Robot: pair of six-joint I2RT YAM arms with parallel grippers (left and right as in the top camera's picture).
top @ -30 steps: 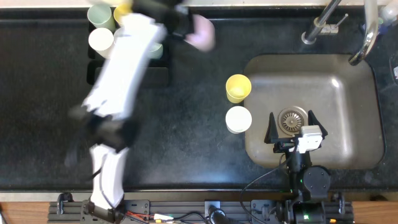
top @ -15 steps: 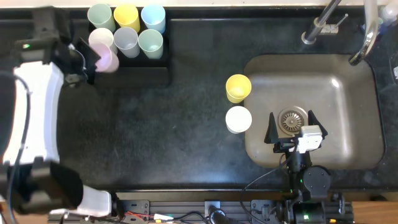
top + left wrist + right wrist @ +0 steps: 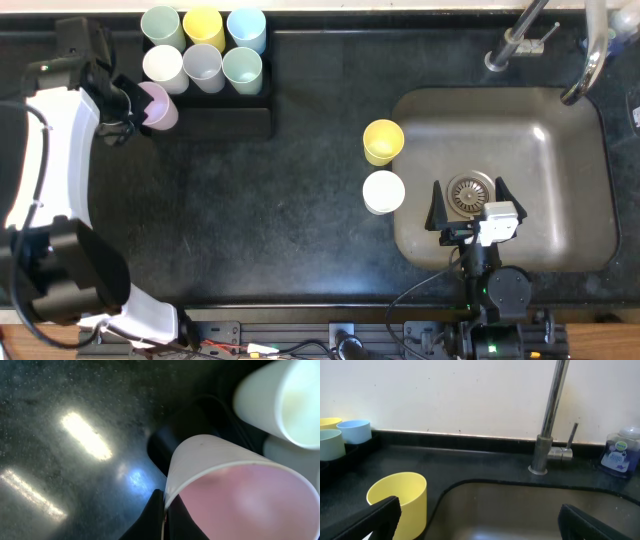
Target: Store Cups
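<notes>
Nine cups in all. Six stand mouth-up in the one black rack [image 3: 240,120] at the far left of the desk [image 3: 280,220], in two rows of three: a pale green cup [image 3: 160,22], a yellow one and a blue one behind, then a racked white cup [image 3: 163,63], a grey one and another green one in front. Two stand loose on the desk just beside the sink's left rim: a yellow cup [image 3: 383,140] and a loose white cup [image 3: 383,190], next to each other.

The ninth, the pink cup [image 3: 160,105], is in the left pincer [image 3: 135,100], whose fingers [image 3: 156,515] are pinched on its wall at the rim. It is tilted at the rack's left front corner, just beside the racked white cup. Whether it touches the rack cannot be told.

The desk is black speckled stone with glints of lamp light. A steel sink [image 3: 560,130] is set in at the right, with one tap [image 3: 520,35], a blue soap bottle [image 3: 619,452] and a plain white wall [image 3: 470,395] behind.

The right pincer [image 3: 470,205] hangs over the sink by the drain [image 3: 468,190] — fingers spread wide, holding nothing.

The pink cup is pale, plain, tapered and empty.
</notes>
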